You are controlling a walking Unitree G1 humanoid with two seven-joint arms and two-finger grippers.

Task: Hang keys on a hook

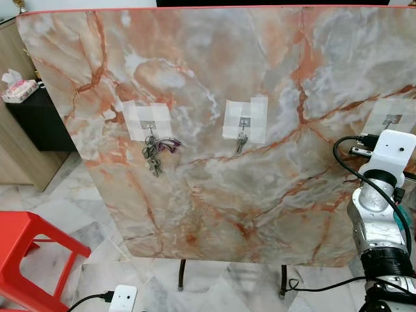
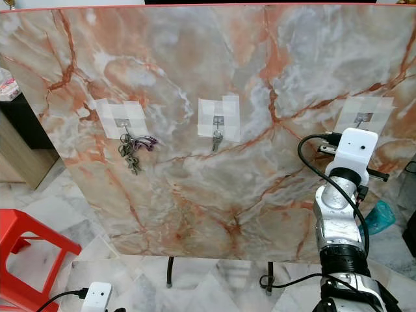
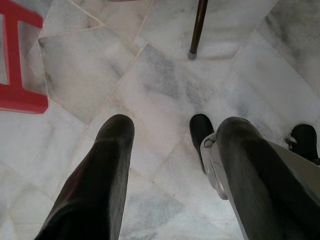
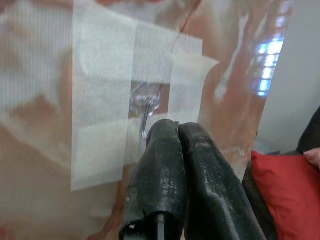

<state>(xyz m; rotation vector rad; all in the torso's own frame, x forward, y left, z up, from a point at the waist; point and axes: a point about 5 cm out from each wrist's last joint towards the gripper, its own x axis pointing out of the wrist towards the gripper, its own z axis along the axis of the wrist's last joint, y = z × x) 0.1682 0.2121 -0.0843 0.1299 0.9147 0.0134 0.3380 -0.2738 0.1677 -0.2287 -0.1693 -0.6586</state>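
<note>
The right tool (image 4: 176, 131) has its two fingers pressed together right at the third hook (image 4: 145, 107), covering the hook's lower end. Whether any key sits between them cannot be told. In the head views the wrist camera box (image 1: 392, 150) hides those fingers, and in the left one the taped patch (image 1: 392, 116) runs off the picture's edge.

We see a red stool (image 1: 26, 257) on the marble floor (image 3: 165, 90). A tissue box (image 1: 18, 88) sits on a dark cabinet (image 1: 42, 120).
</note>
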